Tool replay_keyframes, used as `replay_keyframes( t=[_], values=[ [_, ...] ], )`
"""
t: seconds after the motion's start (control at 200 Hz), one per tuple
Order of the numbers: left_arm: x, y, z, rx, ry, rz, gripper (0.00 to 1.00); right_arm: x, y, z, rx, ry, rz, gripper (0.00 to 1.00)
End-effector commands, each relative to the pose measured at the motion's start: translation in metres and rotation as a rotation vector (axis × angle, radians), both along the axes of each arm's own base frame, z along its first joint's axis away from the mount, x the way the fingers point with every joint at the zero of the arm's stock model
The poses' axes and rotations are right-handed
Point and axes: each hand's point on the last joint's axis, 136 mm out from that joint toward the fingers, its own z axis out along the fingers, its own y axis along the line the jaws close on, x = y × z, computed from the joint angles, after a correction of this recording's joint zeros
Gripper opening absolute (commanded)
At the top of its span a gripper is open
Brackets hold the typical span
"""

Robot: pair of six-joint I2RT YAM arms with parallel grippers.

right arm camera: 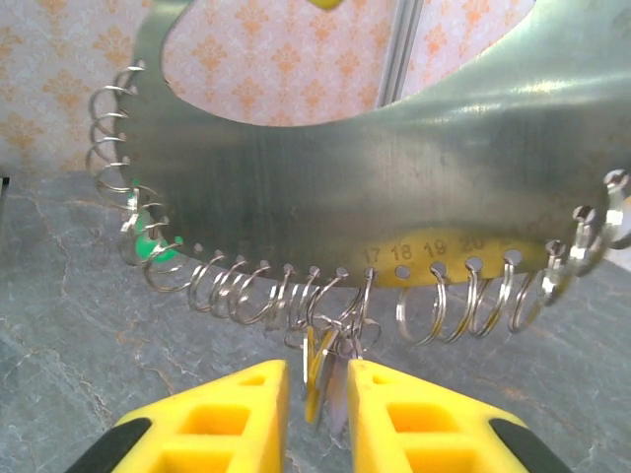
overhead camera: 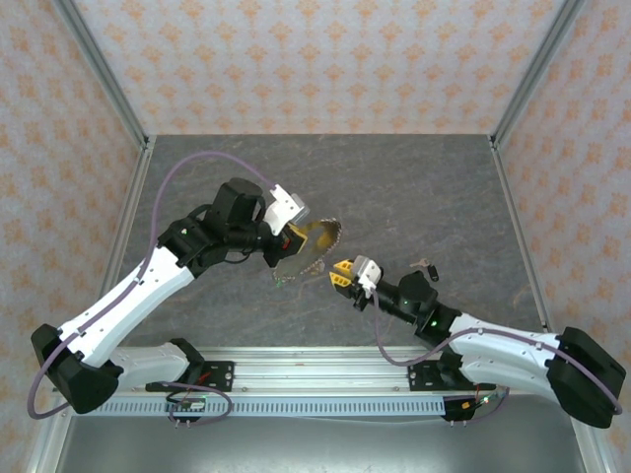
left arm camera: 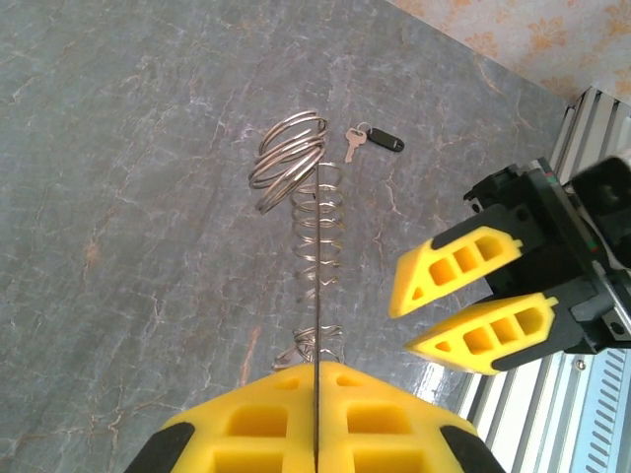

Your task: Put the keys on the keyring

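Over a grey, veined table, boxed in by orange-patterned walls. Held above the middle of it: the keyring, a flat metal crescent with wire rings threaded through holes along its outer curve. Hangs clear of the table, pinched at one end in the left tool, whose fingers are pressed shut on the thin plate. From the left wrist, runs edge-on as a thin line away from the yellow tool, with the rings coiled along it.

Just beside the crescent's lower edge, on its right: the right tool, pointing at the plate. From the left wrist, shows two yellow fingers narrowly parted. From the right wrist, faces the crescent broadside, stamped numbers near the holes. Dangling from the rings at mid-curve: the keys, one gold-coloured and one silvery, hanging just in front of the right tool's fingertips.

Behind the rings at the crescent's left end, a green piece, too hidden to identify.

Lying flat on the table, well apart from both tools: a loose key joined to a black tag.
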Motion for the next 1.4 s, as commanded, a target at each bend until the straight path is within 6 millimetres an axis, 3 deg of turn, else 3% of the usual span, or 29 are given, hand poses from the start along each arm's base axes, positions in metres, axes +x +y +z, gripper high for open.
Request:
replay_keyframes(
  t=[0.0,0.115,0.29,0.505,0.891,1.106,1.396],
  values=[
    [-0.007,-0.003,0.022,-0.061,-0.049,-0.042,0.0,-0.013,0.003,0.005,-0.012,-0.078,0.063,0.19],
    [-0.009,-0.003,0.028,-0.08,-0.067,-0.05,0.0,-0.026,0.014,-0.002,-0.07,-0.101,0.135,0.19],
    [-0.015,-0.001,0.032,-0.082,-0.07,-0.064,0.0,-0.022,0.026,-0.003,-0.091,-0.156,0.093,0.19],
    [-0.021,-0.001,0.036,-0.099,-0.065,-0.079,0.0,-0.016,0.036,0.011,-0.033,-0.197,0.062,0.19],
    [-0.021,-0.001,0.038,-0.105,-0.065,-0.077,0.0,-0.021,0.036,0.018,0.001,-0.204,0.084,0.18],
    [-0.019,-0.002,0.038,-0.105,-0.059,-0.072,0.0,-0.014,0.034,0.028,0.028,-0.239,0.038,0.17],
    [-0.017,-0.004,0.038,-0.104,-0.052,-0.072,0.0,-0.012,0.039,0.027,0.014,-0.252,0.04,0.18]
  ],
)
